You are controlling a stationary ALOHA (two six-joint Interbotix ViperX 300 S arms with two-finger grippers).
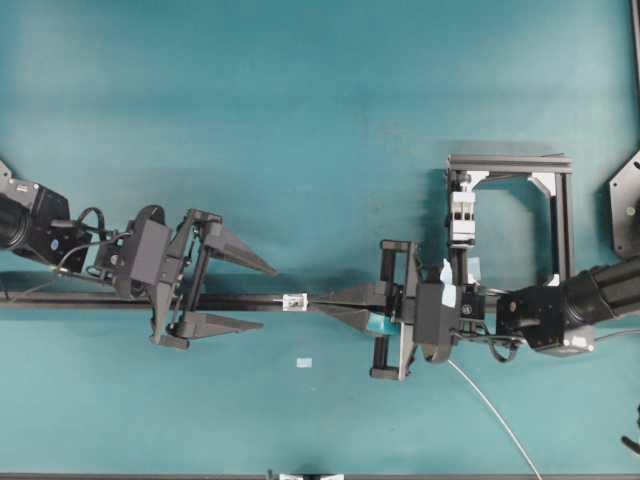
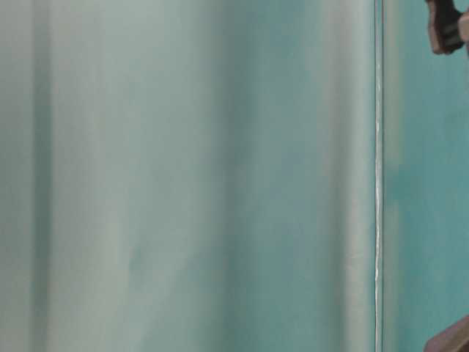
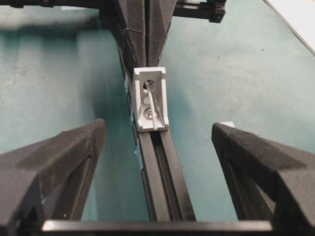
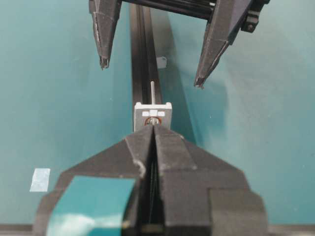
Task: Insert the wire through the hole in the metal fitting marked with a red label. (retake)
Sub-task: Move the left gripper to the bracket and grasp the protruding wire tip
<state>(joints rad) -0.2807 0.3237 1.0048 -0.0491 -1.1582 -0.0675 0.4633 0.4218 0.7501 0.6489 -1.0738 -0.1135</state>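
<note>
Right gripper clamped on the wire, tip poking through the hole in the metal fitting on the black rail. Left gripper wide open, holding nothing.

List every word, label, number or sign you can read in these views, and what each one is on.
No readable text in any view.
metal fitting: a trace of red at its hole, no lettering visible.
Pale tape square on the table: blank.
Teal tape patch on the right tool: blank.
White clip block on the black frame: any marks too small to read.
Table-level view: blurred, nothing legible.
</note>
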